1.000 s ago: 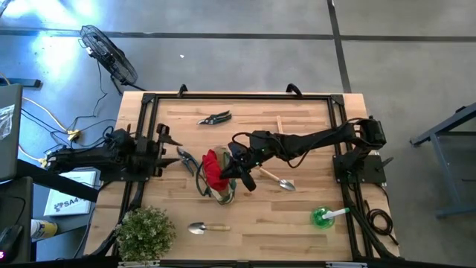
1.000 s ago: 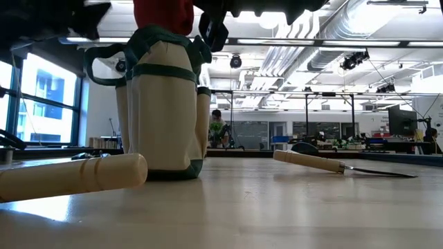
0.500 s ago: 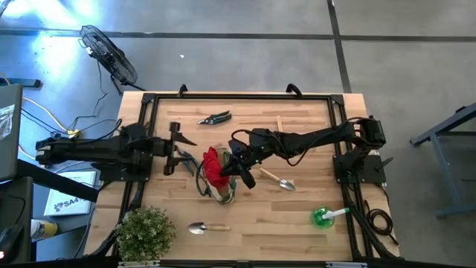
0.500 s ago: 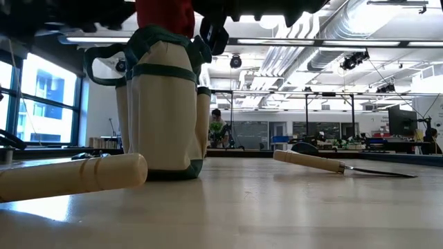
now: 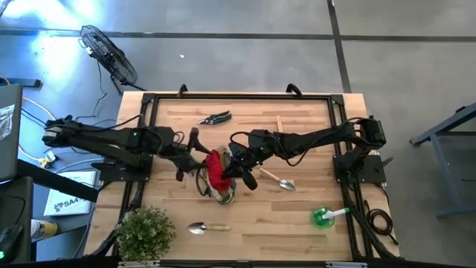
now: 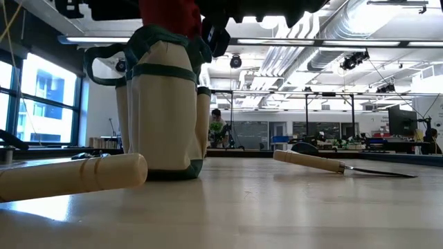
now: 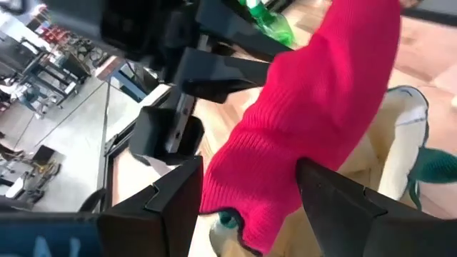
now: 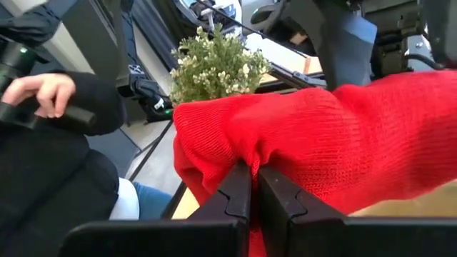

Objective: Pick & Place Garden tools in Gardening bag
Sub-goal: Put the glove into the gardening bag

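Your left gripper [image 5: 195, 143] had swung in from the tabletop's left edge to the red glove [image 5: 216, 168], jaws part open around it. Your right gripper [image 8: 253, 187] pinched that glove above the gardening bag [image 6: 163, 111] mid-table. You needed to push it straight down, fully inside.

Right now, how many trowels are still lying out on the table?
2: one trowel near the front edge beside the bushy plant, the other just right of the gardening bag. The bag may hide more.
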Tool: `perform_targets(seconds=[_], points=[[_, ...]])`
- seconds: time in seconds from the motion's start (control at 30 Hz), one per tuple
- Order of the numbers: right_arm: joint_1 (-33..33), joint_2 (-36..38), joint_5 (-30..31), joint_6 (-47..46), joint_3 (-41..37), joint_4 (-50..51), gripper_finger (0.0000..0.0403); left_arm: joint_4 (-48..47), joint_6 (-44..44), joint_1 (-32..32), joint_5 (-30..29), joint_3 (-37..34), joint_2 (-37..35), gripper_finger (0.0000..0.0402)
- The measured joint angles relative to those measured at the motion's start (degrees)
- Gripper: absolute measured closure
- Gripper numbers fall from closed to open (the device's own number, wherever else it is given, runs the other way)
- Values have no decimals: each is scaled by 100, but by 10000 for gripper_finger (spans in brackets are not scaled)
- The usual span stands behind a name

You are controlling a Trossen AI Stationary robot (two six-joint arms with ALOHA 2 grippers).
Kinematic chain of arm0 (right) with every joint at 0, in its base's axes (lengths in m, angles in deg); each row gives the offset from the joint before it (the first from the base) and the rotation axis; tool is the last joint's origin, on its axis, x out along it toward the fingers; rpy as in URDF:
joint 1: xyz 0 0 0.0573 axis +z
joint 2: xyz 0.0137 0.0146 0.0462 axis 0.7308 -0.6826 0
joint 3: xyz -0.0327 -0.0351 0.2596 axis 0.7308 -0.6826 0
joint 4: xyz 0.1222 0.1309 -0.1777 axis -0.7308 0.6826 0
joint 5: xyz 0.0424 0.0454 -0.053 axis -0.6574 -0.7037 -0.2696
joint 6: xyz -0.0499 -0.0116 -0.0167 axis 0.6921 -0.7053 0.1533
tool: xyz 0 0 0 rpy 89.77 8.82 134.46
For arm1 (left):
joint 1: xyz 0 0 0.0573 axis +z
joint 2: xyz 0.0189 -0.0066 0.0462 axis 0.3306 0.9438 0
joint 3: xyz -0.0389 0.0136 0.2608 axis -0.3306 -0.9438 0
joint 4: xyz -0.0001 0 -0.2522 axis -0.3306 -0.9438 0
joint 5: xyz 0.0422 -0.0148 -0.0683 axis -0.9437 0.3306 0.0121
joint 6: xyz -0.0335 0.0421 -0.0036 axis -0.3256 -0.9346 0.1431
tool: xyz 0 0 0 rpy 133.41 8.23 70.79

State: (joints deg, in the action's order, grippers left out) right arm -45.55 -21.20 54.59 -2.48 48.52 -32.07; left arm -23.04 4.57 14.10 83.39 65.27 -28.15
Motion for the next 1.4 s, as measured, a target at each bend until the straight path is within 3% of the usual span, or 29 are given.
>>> perform_targets(seconds=[0.33, 0.73, 1.03, 1.2, 1.4], points=[[-3, 0, -92, 142, 0, -1, 399, -93, -367, -212, 150, 52, 510, 183], [-3, 0, 43, 186, 0, 1, 399, 35, -362, -316, 911, 52, 630, 183], [-6, 0, 94, 184, -2, -23, 399, 220, -42, -309, 939, 68, 1083, 187], [-2, 0, 202, 184, -7, -18, 399, 391, -10, -307, 828, 67, 1318, 235], [-1, 0, 222, 184, -7, -18, 399, 440, 50, -307, 651, 64, 1282, 342]])
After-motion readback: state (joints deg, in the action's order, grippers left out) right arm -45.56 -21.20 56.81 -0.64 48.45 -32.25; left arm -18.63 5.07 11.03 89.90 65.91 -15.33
